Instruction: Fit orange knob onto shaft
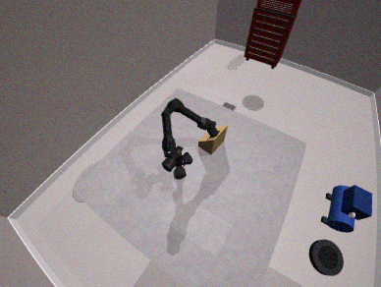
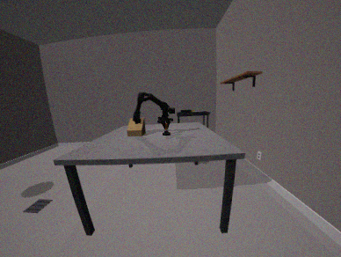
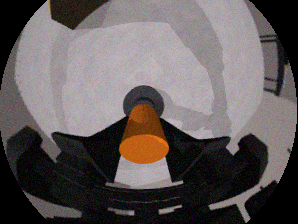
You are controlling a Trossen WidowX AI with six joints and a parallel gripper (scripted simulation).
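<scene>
No text, label, brand, number or sign can be read in any view

I'm working in a bare grey room, workshop-like: a worktop (image 2: 149,150) on dark legs, a wall shelf (image 2: 241,77) at two o'clock, a red rack (image 1: 271,29) against one wall.

A tan box (image 1: 213,141) sits on the table (image 2: 189,151); a wooden shelf (image 2: 241,77) hangs on the wall.
</scene>
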